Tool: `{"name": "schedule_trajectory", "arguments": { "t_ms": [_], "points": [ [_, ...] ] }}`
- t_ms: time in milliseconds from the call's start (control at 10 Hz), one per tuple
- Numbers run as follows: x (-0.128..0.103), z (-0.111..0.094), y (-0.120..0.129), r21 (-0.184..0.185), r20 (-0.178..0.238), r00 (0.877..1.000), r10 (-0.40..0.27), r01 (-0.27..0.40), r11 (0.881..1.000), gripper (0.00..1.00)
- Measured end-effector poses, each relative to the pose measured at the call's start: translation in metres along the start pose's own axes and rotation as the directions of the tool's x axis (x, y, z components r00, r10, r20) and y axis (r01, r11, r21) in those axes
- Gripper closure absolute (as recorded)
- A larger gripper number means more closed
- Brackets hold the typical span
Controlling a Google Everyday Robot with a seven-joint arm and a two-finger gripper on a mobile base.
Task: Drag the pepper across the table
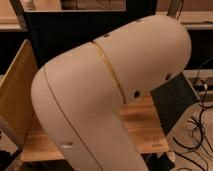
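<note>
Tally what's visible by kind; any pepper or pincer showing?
White robot arm: 1
Wooden table: 1
Tan side board: 1
Black back panel: 1
Cable tangle: 1
Pepper: 0 visible; the arm blocks most of the table
Pincer: 0, out of view
Total: 5

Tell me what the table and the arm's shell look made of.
The table looks like matte wood: light-brown, with faint plank grain. The robot arm is probably moulded plastic: a smooth off-white shell with a thin seam and small holes. The gripper is out of view.
</note>
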Motion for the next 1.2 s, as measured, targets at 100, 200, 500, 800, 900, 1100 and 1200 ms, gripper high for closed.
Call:
{"name": "schedule_trajectory", "arguments": {
  "t_ms": [100,200,500,800,900,1100,1200],
  "points": [
    [0.006,0.01,0.004,-0.01,-0.022,1.0,-0.009,0.009,1.0,0.2],
    [0.011,0.017,0.006,-0.015,-0.039,0.999,-0.027,0.026,1.0,0.2],
    [0.011,0.018,0.008,-0.017,-0.042,0.999,-0.029,0.028,0.999,0.2],
    [0.016,0.017,0.01,-0.013,-0.05,0.998,-0.043,0.043,0.999,0.2],
    [0.022,0.021,0.017,-0.023,-0.069,0.996,-0.059,0.058,0.998,0.2],
    [0.041,0.035,0.026,-0.073,-0.134,0.989,-0.061,0.052,0.996,0.2],
    [0.046,0.043,0.032,-0.096,-0.159,0.985,-0.066,0.051,0.994,0.2]
  ]
}}
